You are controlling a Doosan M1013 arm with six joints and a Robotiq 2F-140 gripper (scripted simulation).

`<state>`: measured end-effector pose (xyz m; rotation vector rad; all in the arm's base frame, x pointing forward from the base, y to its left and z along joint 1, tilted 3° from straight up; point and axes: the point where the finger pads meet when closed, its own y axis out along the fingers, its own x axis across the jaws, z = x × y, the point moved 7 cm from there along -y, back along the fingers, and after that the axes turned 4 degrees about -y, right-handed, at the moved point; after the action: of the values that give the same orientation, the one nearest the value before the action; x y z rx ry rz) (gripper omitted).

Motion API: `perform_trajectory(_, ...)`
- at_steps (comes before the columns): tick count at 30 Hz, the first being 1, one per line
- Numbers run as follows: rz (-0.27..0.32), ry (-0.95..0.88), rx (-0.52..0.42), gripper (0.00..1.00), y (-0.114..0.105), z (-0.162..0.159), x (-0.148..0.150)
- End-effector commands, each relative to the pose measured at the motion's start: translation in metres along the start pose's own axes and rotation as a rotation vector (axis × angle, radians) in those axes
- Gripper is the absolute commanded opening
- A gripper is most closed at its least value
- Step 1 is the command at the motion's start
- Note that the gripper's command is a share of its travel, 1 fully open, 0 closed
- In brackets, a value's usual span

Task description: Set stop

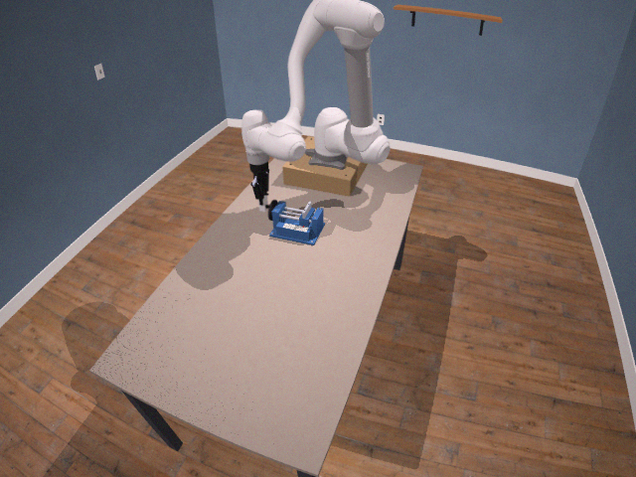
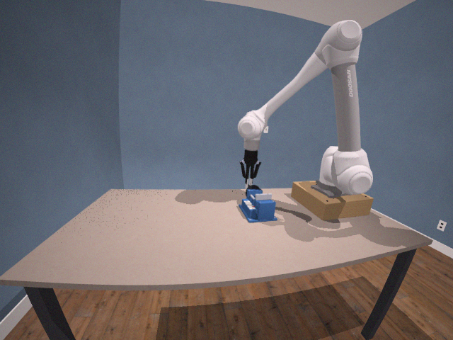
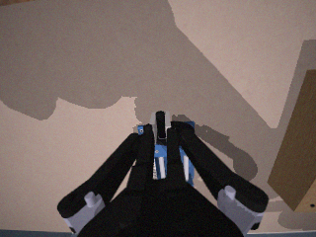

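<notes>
On one table [image 1: 287,328], one pincer [image 3: 161,129] clamped around one handwheel [image 3: 160,119].

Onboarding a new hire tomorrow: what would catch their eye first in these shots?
First the tall white arm, bolted to a wooden block at the table's far end and folded down over the work. Next the small blue stop fixture, the one bright spot on the tan top. The black tool is shut on the dark handwheel at the fixture's end.
</notes>
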<state>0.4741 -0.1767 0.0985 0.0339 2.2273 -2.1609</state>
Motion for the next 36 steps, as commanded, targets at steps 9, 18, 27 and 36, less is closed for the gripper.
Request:
perform_trajectory(9, 0.0, 0.0, 0.0, 0.04, 0.009, 0.001, -0.009)
perform_trajectory(18, 0.0, 0.0, 0.0, 0.04, 0.017, 0.001, -0.013)
perform_trajectory(27, 0.0, 0.0, 0.0, 0.04, 0.024, 0.001, -0.014)
perform_trajectory(36, 0.0, 0.0, 0.0, 0.04, 0.032, 0.001, -0.014)
